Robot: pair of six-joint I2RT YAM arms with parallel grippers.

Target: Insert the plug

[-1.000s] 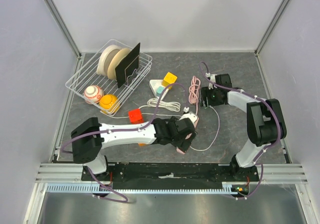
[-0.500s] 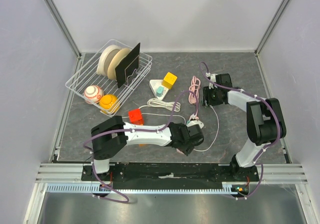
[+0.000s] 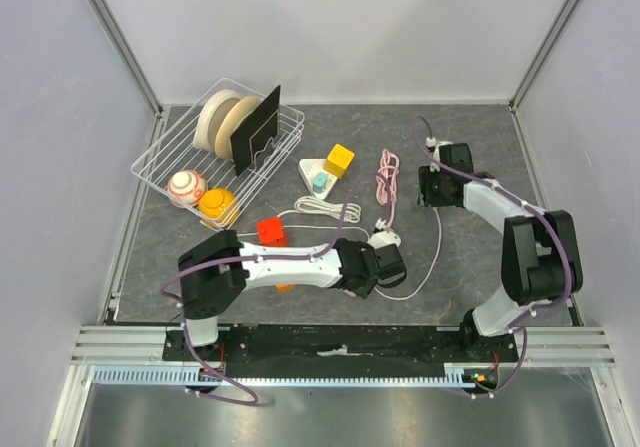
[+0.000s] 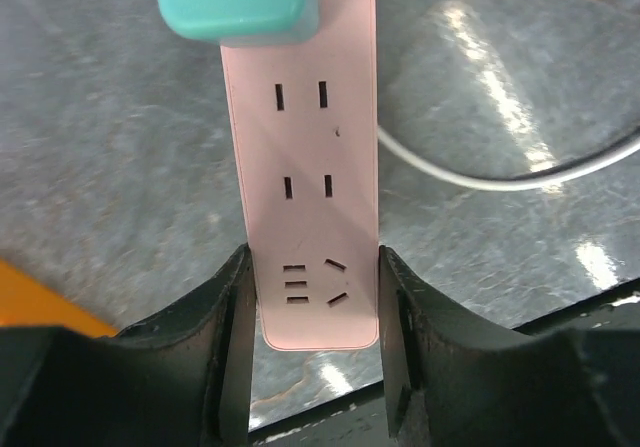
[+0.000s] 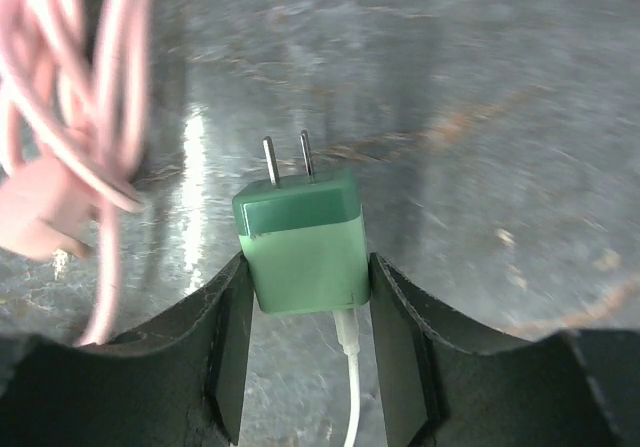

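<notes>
Left end effector (image 4: 314,289) pinches the pink power strip (image 4: 305,147) by its end, bracing it flat on the tabletop (image 4: 120,167). Right end effector (image 5: 305,287) clamps the green plug (image 5: 300,232) by its body, apart from the strip, prongs forward for a socket.

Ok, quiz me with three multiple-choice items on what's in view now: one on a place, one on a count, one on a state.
1. Where is the plug? A in the rack; B in the right gripper; C lying on the table.
2. How many prongs does it have? A one; B two; C three.
3. The left gripper is: A open; B shut on the strip; C shut on nothing.
Key: B, the fingers clamp the plug's sides; B, two flat blades stick out; B, the fingers press the strip's edges.
</notes>
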